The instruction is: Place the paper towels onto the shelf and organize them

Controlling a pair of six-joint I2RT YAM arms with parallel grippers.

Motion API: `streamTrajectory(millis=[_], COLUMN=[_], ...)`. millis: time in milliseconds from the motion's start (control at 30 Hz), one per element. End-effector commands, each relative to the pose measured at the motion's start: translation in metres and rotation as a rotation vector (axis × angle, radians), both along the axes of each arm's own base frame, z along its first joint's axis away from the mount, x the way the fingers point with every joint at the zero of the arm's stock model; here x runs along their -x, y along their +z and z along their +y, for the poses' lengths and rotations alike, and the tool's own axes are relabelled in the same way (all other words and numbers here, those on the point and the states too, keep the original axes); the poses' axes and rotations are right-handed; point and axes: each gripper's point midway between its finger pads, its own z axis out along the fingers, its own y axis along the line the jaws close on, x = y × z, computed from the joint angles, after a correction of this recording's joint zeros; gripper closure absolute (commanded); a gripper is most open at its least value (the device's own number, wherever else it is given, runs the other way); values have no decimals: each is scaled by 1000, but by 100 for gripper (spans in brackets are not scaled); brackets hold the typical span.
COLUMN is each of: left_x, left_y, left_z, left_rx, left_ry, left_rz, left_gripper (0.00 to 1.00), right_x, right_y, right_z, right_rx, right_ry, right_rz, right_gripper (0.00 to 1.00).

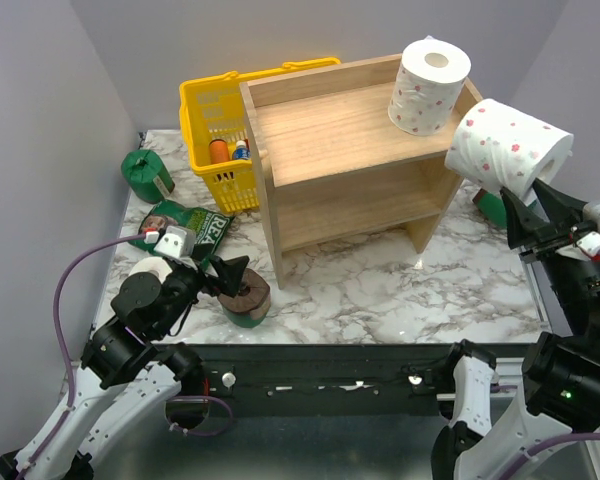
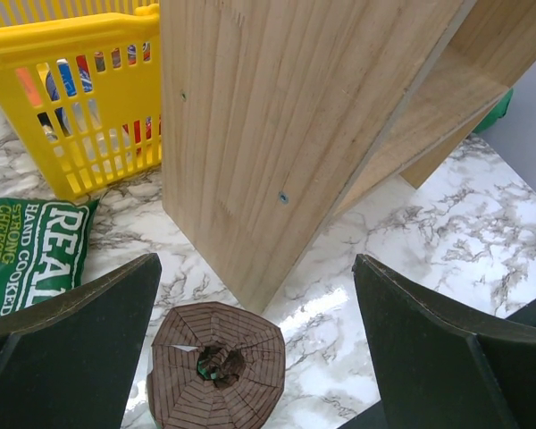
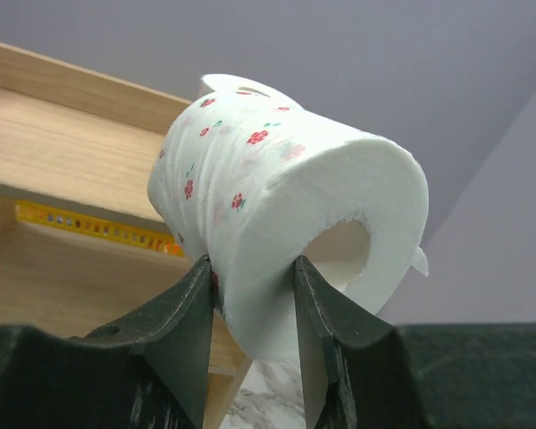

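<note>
Roll (image 3: 277, 188) sits pinched in the right hand (image 3: 253, 295), shelf (image 1: 330, 130) just left of it. Best carried left, lowered clear of the standing roll (image 1: 428, 85), then released. Left hand (image 2: 256, 268) hangs spread above a wrapped roll (image 2: 216, 366).

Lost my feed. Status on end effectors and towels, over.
Right end effector shut on dotted roll, aloft beside shelf. Left end effector open over brown-ended roll. Second dotted roll upright on shelf top's right corner, possibly crowding.

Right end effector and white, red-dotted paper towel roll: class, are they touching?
Touching. Right wrist view: the right end effector pinches the white, red-dotted paper towel roll between both fingers.
</note>
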Motion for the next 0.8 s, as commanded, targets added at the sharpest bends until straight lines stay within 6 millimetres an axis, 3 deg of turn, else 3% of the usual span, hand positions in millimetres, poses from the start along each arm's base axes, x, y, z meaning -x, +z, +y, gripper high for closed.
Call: streamTrajectory(millis=[0,433,767], left_x=[3,3,1], left_y=[1,4,6], left_z=[-3,1,10], left_rx=[13,15,17], left_ry=[-24,-6,42], left_rz=[-16,-26,-33], left_gripper=[1,1,1], right_x=[7,6,-37], right_y=[5,41,58], right_z=[39,59,48], right_rx=[102,226,233], right_ry=[251,445,473], right_rz=[-18,-88,-58], right_gripper=[76,74,73])
